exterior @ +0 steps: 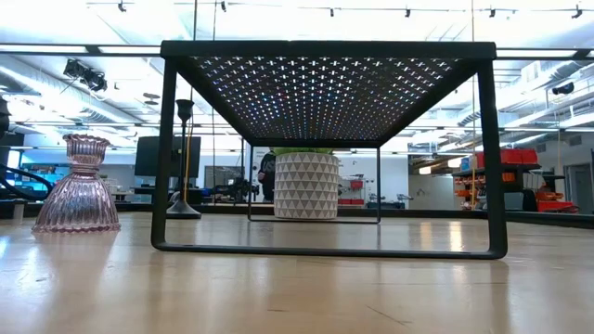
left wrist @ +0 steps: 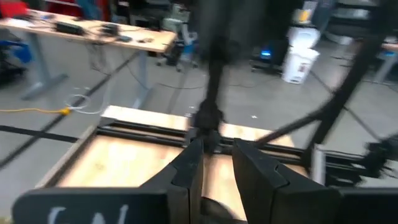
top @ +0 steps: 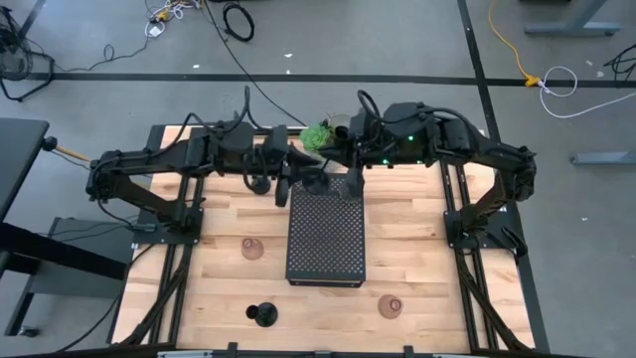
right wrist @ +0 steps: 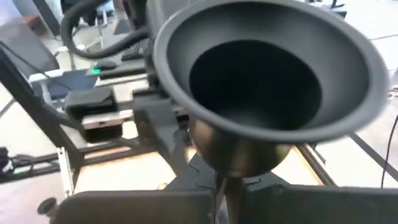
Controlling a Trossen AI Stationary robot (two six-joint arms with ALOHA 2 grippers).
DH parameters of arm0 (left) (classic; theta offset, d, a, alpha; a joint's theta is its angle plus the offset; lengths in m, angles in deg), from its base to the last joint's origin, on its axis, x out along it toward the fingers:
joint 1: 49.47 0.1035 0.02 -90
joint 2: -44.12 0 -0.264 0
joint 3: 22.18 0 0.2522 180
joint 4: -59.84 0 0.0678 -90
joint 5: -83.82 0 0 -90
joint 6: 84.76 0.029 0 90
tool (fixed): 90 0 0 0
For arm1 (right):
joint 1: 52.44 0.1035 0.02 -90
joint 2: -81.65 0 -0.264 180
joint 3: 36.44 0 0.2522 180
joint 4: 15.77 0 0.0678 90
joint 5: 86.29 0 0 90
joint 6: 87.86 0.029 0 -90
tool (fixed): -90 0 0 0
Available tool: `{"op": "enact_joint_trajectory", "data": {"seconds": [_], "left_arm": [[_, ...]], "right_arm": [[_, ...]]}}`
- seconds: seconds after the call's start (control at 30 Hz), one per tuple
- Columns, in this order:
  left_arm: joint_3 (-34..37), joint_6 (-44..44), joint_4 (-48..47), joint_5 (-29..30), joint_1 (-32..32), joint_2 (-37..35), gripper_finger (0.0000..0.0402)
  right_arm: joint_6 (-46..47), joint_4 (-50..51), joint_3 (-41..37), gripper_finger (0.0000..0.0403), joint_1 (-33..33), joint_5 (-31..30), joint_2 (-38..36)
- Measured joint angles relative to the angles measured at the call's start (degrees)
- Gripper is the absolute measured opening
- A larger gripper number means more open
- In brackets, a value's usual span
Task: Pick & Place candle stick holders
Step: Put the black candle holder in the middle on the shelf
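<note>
My left jaws (left wrist: 211, 148) hang over the far edge of the bench (top: 417, 259), just left of the black perforated tray (top: 326, 249). They are not yet closed on the stem of a thin-stemmed black holder (left wrist: 211, 102). A grip there would be narrow and low on a tall piece, so I judge it could swing or twist between my fingers (left wrist: 189, 169) if I move sharply, then land tilted and topple.

The tray's far end sits between my two arms, with the green potted plant (top: 318, 134) just beyond. Both wrists crowd that spot, so I could brush the plant, or knock one arm against the other.

My right jaws (top: 355, 182) are over the tray's far end, with a wide-cupped black holder (right wrist: 267, 68) right in front of the wrist. I cannot tell whether those jaws are clamped on its stem. If they are loose, it may tip.

Two pinkish glass cups (top: 252, 248) (top: 391, 305) and a third black holder (top: 263, 314) wait nearer the near edge.
</note>
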Motion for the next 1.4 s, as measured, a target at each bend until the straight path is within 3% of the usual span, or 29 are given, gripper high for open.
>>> {"op": "enact_joint_trajectory", "data": {"seconds": [0.47,0.53,0.63,0.77,1.13,1.27,1.4], "left_arm": [[0.0,0.1,1.8,1.7,0.0,1.5,0.0088],[0.0,0.0,1.9,2.8,0.0,1.9,0.0074],[0.0,1.8,1.3,3.0,0.0,2.0,0.0021],[0.0,3.4,0.9,3.4,-0.1,2.0,0.0012],[0.0,3.3,-5.4,5.9,1.7,1.9,0.0012],[1.5,2.7,-7.1,6.9,4.4,1.8,0.0012],[7.7,0.8,-4.1,5.0,6.9,1.3,0.0012]], "right_arm": [[-1.3,-3.6,0.0,0.0000,0.0,3.4,2.6],[-1.7,-3.4,0.0,0.0000,0.0,3.2,2.7],[-1.6,-3.0,0.0,0.0000,-0.3,3.1,2.7],[-1.5,-2.4,0.0,0.0001,-0.4,3.5,2.6],[-4.3,5.1,-0.1,0.0094,-0.5,1.9,1.7],[-2.7,8.5,-0.1,0.0108,-0.3,1.1,-0.1],[0.1,12.4,-0.1,0.0107,0.2,1.2,-2.5]]}}
